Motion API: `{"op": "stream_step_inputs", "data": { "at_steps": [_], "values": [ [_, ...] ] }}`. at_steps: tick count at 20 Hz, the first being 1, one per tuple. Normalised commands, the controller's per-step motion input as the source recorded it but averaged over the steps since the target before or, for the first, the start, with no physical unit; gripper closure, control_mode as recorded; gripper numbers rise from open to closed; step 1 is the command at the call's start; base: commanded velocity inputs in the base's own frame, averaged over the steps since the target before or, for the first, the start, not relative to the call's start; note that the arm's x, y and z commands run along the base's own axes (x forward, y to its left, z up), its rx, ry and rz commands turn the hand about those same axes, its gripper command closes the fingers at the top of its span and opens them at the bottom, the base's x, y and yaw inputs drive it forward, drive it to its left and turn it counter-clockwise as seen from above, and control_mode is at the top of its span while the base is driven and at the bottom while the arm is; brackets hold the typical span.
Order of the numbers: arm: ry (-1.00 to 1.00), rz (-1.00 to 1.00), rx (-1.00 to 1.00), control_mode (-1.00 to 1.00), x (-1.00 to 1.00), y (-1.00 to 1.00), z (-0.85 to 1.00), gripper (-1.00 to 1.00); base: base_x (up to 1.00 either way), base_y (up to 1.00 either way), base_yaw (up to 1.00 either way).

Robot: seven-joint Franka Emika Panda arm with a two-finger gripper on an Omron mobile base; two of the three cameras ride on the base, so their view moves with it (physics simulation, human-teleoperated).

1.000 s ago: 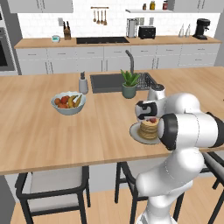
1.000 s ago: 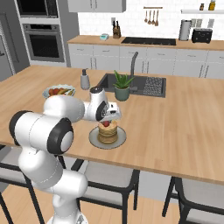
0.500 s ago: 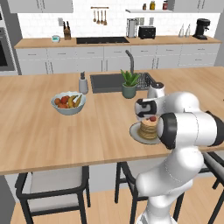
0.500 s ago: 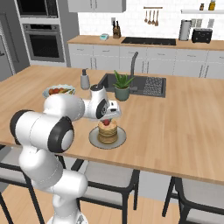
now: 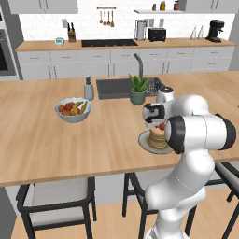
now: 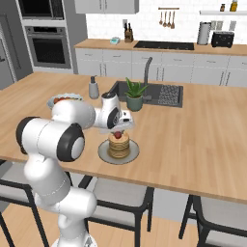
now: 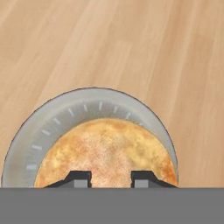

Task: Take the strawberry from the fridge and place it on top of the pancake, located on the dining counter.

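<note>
Right base view puts the claw [image 6: 119, 131] right at the tiny red strawberry [image 6: 117, 134], just over the round tan pancake stack [image 6: 118, 144] on the light wooden worktop [image 6: 193, 144]. Fetching looks done; only backing away remains.

A white fruit bowl [image 5: 73, 111] sits left of the built-in sink [image 5: 115, 87], with a potted plant [image 5: 138, 89] at the sink's near edge. Dark-framed stools [image 5: 56, 201] stand below; a toaster [image 5: 157, 34] and coffee machine [image 5: 214, 31] line the back wall.

white arm folded forward at the elbow, wrist pointing down, gripper [image 6: 118, 131] jaws nearly closed.
</note>
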Motion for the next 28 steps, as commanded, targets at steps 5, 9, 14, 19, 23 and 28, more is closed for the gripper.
{"op": "stream_step_inputs", "data": {
  "at_steps": [5, 9, 14, 19, 23, 28],
  "values": [
    [0.00, 0.03, 0.00, -1.00, -0.07, 0.00, 0.00, -1.00, 0.00, 0.00, 0.00],
    [0.00, 0.02, 0.01, -1.00, -0.23, 0.00, 0.22, -1.00, 0.00, 0.00, 0.00],
    [0.00, 0.02, 0.02, -1.00, -0.25, 0.00, 0.83, -1.00, 0.00, 0.00, 0.00],
    [-0.01, 0.03, 0.06, -1.00, -0.46, 0.00, 0.99, -1.00, 0.00, 0.00, 0.00],
    [-0.06, 0.02, 0.05, -1.00, -0.60, 0.00, 0.64, -1.00, 0.00, 0.00, 0.00],
    [-0.03, 0.05, 0.00, -1.00, -0.59, 0.00, -0.01, -1.00, 0.00, 0.00, 0.00]
  ]
}}
